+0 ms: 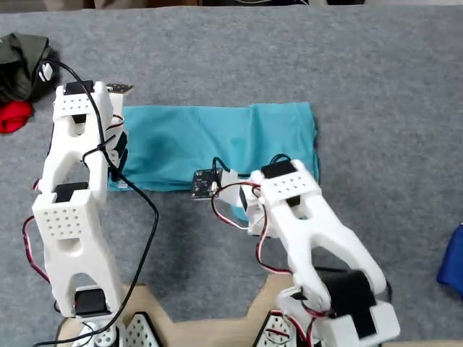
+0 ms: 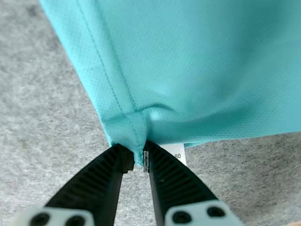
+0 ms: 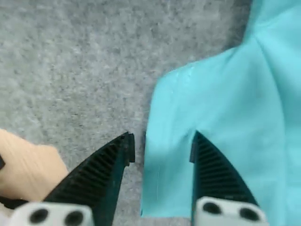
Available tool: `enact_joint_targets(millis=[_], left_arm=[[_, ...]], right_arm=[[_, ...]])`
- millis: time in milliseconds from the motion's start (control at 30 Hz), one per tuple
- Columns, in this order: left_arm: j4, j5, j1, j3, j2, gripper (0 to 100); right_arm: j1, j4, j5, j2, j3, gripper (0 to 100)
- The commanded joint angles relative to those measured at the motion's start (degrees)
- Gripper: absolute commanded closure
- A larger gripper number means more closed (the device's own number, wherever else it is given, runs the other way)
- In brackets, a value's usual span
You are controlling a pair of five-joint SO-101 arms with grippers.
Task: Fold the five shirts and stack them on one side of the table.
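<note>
The teal shirt (image 1: 217, 144) is laid flat near the middle of the grey desk (image 1: 376, 65). It looks already folded into a long band. One corner on its near edge is pinched tight by the left gripper (image 2: 139, 153), and the jaws are almost closed on the cloth. The right gripper (image 3: 162, 147) is held wide over another bit of the near edge. One jaw is over the cloth and one is over the desk, and nothing is gripped by it yet.

A new fold of this shirt seems to be getting set up. Next, the edge would need to be squeezed by the right gripper. Then both spots could be lifted together and carried across. A heap of clothes (image 1: 18, 79) is left at a far corner, seemingly not yet folded.
</note>
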Motion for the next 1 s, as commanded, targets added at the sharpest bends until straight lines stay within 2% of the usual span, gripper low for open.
enact_joint_targets(millis=[0, 367, 733, 967], left_arm=[[0.88, -0.18, -0.35, 0.00, -0.40, 98], [0.88, -0.26, -0.09, -0.53, -0.48, 98], [0.88, -0.26, -0.09, -0.53, -0.57, 98], [0.88, -0.26, -0.18, -0.35, -0.92, 98]], right_arm=[[2.42, -2.55, 2.55, 3.30, -0.84, 76.7], [6.11, -3.08, 2.81, 11.74, -7.43, 77.1], [6.81, -5.45, 2.99, 12.09, -8.31, 98.7], [6.81, -6.24, 2.99, 11.65, -9.10, 99.3]])
